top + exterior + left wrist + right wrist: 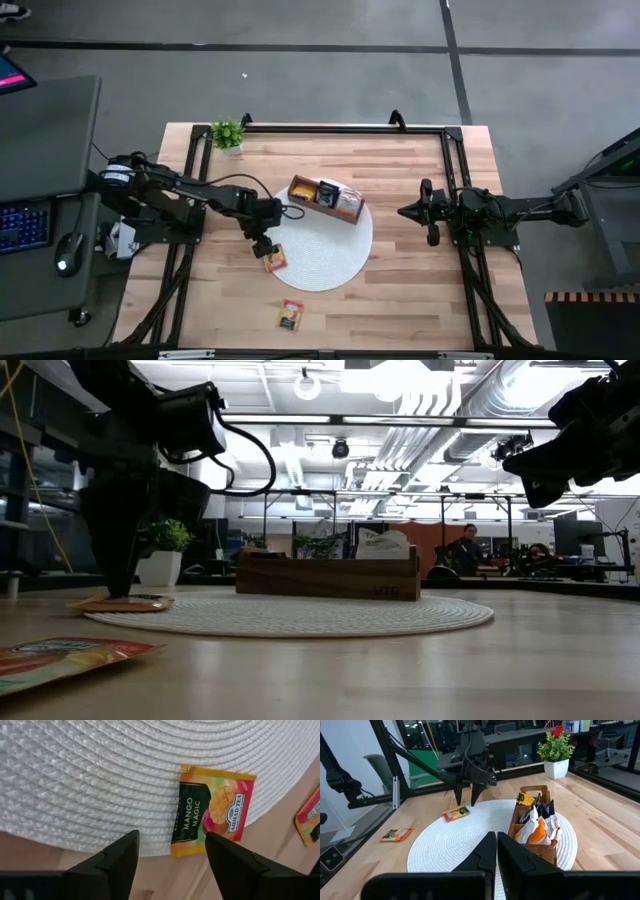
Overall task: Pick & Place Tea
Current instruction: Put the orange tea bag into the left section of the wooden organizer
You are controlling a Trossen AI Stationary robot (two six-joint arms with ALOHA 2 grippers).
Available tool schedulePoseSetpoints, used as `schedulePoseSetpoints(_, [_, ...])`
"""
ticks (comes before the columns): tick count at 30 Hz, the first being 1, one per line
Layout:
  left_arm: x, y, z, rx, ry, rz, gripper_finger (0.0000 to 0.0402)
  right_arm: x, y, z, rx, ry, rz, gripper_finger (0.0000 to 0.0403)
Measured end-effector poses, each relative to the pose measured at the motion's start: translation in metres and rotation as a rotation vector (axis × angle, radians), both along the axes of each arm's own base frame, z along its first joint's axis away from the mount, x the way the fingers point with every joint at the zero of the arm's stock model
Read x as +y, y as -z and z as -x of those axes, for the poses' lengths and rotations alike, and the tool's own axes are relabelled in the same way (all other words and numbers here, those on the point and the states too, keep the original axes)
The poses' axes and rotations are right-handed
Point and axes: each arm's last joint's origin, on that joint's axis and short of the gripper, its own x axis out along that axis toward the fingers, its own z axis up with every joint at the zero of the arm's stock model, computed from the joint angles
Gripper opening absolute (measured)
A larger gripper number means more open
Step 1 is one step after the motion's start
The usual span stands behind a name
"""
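left gripper (pixel 170 857) open over mango sachet (pixel 212 817).

You have a light wooden table (pixel 400 290) in front of you. A round white woven mat (pixel 325 255) lies at its middle, and a small potted plant (pixel 228 134) stands near the far left corner. One tea bag (pixel 290 314) lies on bare wood toward the near edge; another tea bag (pixel 275 259) straddles the mat's left rim, partly on wood.
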Motion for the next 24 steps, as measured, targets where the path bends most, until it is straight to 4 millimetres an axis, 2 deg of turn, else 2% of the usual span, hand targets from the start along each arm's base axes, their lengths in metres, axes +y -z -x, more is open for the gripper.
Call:
schedulePoseSetpoints(11, [-0.005, 0.0, 0.001, 0.026, -0.019, 0.036, 0.0227, 0.0, 0.0, 0.0, 0.0, 0.0, 0.0, 0.0012])
schedulePoseSetpoints(24, [-0.006, -0.012, -0.007, 0.006, -0.009, 0.062, 0.0227, 0.0, 0.0, 0.0, 0.0, 0.0, 0.0, 0.0012])
